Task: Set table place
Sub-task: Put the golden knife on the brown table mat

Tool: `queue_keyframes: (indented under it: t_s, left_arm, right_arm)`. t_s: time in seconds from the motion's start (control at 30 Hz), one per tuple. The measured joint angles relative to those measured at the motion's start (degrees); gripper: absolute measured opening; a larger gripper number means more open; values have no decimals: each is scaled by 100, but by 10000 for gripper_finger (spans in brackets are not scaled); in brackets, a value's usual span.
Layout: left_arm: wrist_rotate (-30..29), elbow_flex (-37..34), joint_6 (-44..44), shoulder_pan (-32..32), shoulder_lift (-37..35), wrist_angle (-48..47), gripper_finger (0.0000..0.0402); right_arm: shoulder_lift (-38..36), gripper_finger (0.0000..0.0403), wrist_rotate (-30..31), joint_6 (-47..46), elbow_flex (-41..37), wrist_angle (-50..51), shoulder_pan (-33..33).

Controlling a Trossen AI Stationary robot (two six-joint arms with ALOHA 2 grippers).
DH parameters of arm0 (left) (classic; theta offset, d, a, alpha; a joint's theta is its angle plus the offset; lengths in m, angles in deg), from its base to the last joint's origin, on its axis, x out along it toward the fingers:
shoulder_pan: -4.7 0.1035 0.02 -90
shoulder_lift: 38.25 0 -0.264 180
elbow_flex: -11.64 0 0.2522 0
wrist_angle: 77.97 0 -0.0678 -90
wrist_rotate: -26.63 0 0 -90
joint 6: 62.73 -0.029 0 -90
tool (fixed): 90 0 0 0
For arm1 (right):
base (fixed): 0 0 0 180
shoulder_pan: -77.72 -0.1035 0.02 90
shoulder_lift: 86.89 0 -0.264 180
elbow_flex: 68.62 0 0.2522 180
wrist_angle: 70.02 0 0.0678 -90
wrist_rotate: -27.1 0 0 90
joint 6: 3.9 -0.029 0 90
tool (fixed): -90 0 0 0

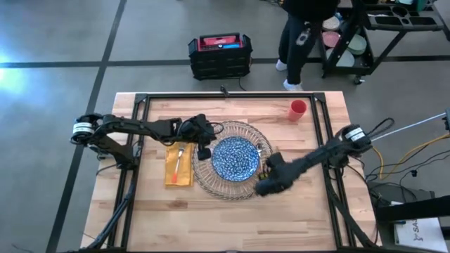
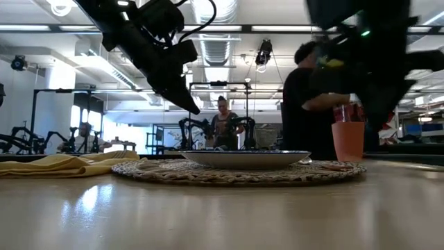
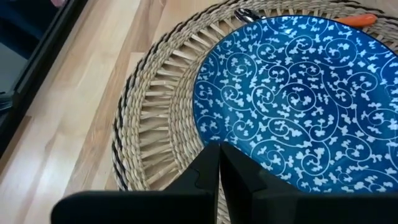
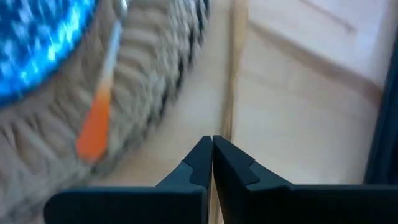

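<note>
On the woven charger [image 4: 143, 74], orange-handled cutlery [image 4: 93, 124] lies lengthwise along its rim; right end effector [image 4: 212, 149] clenched empty

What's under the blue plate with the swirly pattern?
A round woven straw mat lies under the blue-patterned plate, its rim showing all around. The mat's middle is covered, so anything between them cannot be seen.

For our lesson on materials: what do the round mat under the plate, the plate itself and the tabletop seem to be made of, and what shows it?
Mat: looks like woven straw or wicker, matte, with radiating strands and a braided dark-flecked rim.
Plate: probably glazed ceramic, a glossy blue surface with white scroll pattern.
Tabletop: light wood in joined strips with visible grain, smooth, faintly shiny.
</note>
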Motion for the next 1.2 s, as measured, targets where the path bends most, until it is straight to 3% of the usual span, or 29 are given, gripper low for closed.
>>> queue_keyframes:
  t_s: [0.17,0.57,0.63,0.73,0.8,0.9,1.07,1.2]
  left_arm:
    - [0,2,-124,-1,0,39,0]
    - [13,-33,-245,0,2,131,0]
    - [177,-101,-401,1,56,444,0]
    - [936,-63,-705,0,314,1105,0]
    - [1295,192,-776,-9,612,1155,0]
    - [1349,695,-579,-32,1146,896,0]
    - [1340,1492,-127,-210,1995,438,0]
    - [1256,2019,-142,-420,2392,-259,0]
  right_arm:
    - [-15,1,135,720,-3,-353,471]
    - [-20,0,491,1232,-56,52,142]
    - [-20,0,356,1001,-56,74,-77]
    - [-43,0,385,349,-56,167,-576]
    - [-84,0,532,-162,-57,276,-956]
    - [-120,0,628,-878,-151,292,-1397]
    - [-122,0,169,-1439,-643,111,-1374]
    - [-159,8,165,-1776,-1065,129,-1044]
